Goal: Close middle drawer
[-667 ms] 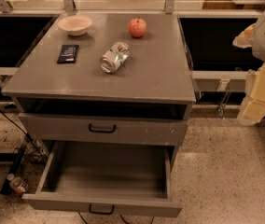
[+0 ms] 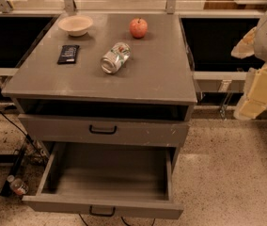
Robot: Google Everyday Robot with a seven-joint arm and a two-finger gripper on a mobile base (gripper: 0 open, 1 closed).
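Grey middle drawer (image 2: 138, 207) stands pulled out. I see the gripper (image 2: 259, 92) at far right, well apart from it; it is wide open.

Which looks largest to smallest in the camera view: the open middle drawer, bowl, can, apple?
1. middle drawer, by far the largest, and nearest the camera.
2. bowl and can, too alike to rank.
3. apple, smallest, though it sits farther back.
The gripper hangs at the right edge, apart from the drawer.
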